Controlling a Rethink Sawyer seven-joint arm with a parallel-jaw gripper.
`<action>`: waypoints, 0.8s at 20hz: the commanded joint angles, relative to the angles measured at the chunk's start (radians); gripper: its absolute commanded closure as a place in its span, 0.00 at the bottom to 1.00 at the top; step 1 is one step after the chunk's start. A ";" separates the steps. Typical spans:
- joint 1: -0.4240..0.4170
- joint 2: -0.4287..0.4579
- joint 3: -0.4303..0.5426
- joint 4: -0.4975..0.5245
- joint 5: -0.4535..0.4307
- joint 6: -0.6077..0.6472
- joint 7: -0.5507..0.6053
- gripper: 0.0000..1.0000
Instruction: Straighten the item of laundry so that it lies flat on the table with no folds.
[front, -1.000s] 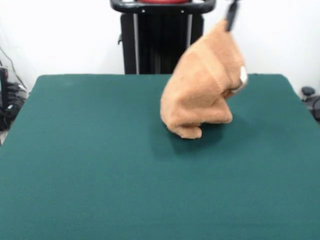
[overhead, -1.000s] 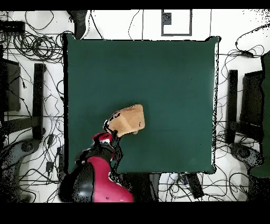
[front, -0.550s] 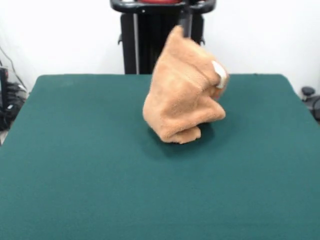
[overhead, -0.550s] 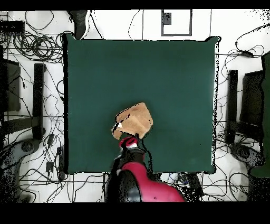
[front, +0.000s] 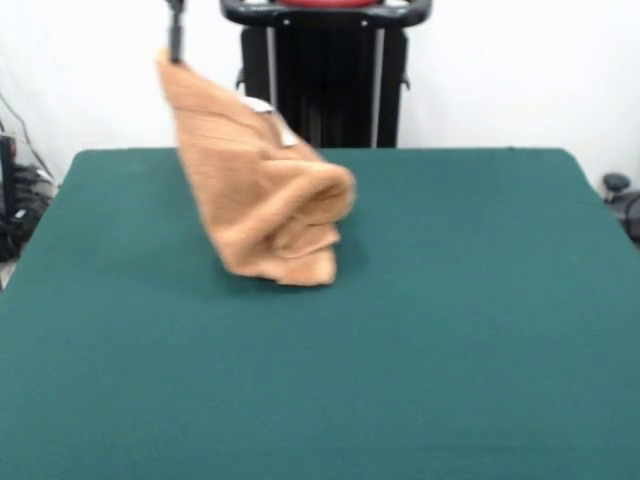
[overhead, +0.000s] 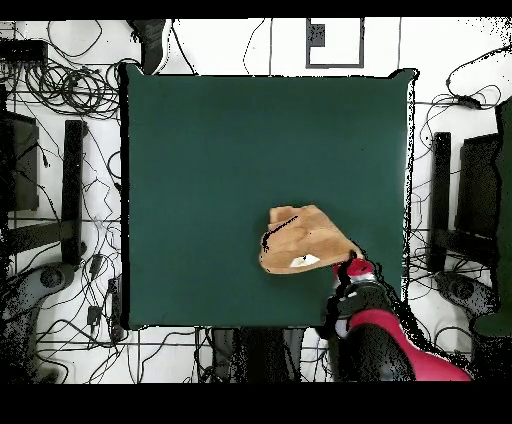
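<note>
Since a second ago the gripper (front: 176, 30) has swung across the far part of the table (front: 480, 330), from the right side of the front view to the left, dragging the towel (front: 262, 200) along with it. The towel now hangs from one raised corner pinched at the gripper, which is closed on that corner at the top of the front view; from there the cloth slopes down and to the right into a bunched, rolled lump whose lower edge rests on the green surface. A small white tag (front: 268, 112) shows on the upper part of the cloth. In the overhead view the towel (overhead: 300, 240) lies crumpled in the part of the table nearest the robot's base, with the red and black arm (overhead: 375, 330) reaching in from the bottom right and the gripper (overhead: 352, 266) at the cloth's corner. The towel is folded over itself, not flat.
</note>
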 joint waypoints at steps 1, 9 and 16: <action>-0.195 -0.035 0.418 0.045 -0.036 0.205 -0.290 1.00; -0.281 -0.021 0.533 0.014 -0.065 0.271 -0.283 1.00; -0.287 0.050 0.526 -0.038 -0.174 0.279 -0.257 1.00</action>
